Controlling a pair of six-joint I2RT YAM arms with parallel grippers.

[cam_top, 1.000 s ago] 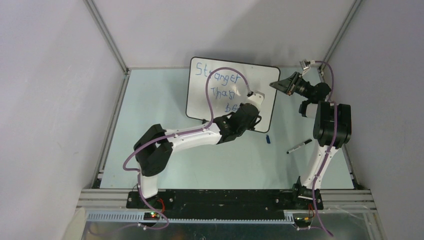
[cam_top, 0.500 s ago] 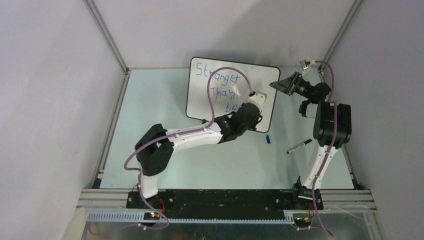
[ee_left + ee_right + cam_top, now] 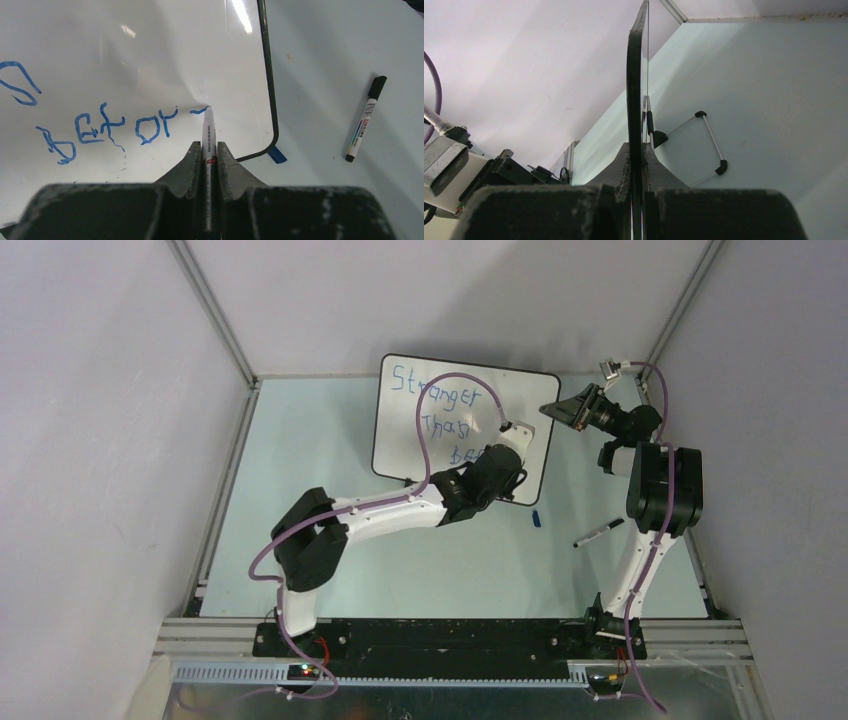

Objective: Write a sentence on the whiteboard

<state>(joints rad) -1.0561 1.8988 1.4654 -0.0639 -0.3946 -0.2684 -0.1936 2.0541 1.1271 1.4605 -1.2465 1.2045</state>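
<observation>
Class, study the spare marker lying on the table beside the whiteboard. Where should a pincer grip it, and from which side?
Likely mid-barrel on the spare marker, coming from above with jaws across its width: it lies flat on the table, a slim cylinder, nothing touching it.

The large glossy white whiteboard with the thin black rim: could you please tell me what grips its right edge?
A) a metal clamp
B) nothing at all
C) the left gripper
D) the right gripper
D: the right gripper is shut on the rim of the whiteboard, while the left gripper holds a slim white marker to its face.
</observation>
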